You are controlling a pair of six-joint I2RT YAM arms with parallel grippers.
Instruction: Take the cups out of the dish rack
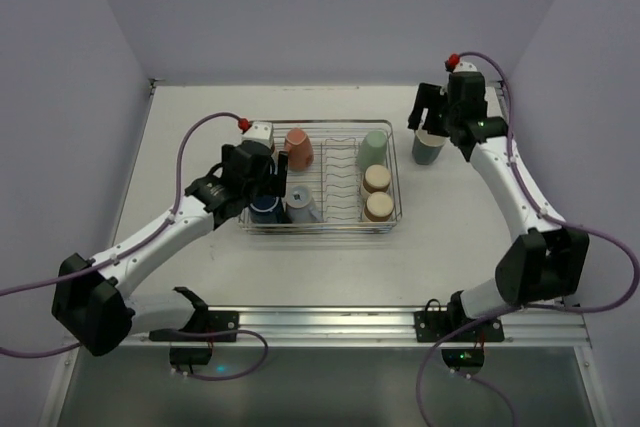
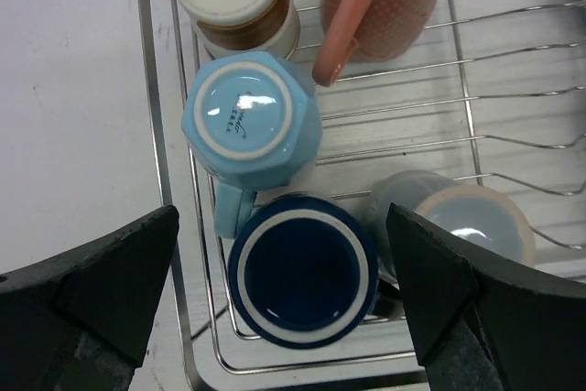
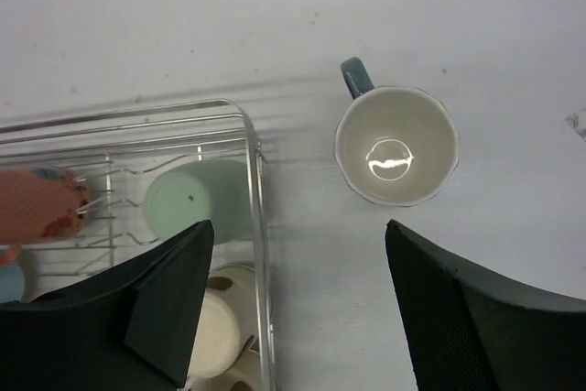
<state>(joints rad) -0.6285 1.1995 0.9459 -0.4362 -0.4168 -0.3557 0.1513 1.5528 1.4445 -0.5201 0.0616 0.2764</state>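
Observation:
The chrome wire dish rack (image 1: 320, 225) sits mid-table. In it are a salmon pink mug (image 1: 298, 147), a mint green cup (image 1: 374, 145), two cream cups (image 1: 377, 178), a navy cup (image 1: 265, 209) and a grey-white cup (image 1: 302, 207). My left gripper (image 1: 255, 175) is open over the rack's left end. In the left wrist view its jaws (image 2: 282, 254) straddle the navy cup (image 2: 302, 270) without touching it, beside an upturned light blue mug (image 2: 249, 125) and a brown-and-cream cup (image 2: 236, 2). My right gripper (image 1: 432, 119) is open and empty above a teal mug (image 1: 428, 147).
The teal mug (image 3: 396, 146) stands upright on the table right of the rack, apart from the rack's rim (image 3: 259, 226). The mint cup (image 3: 197, 199) and a cream cup (image 3: 220, 327) lie just inside that rim. Walls close in the table on three sides.

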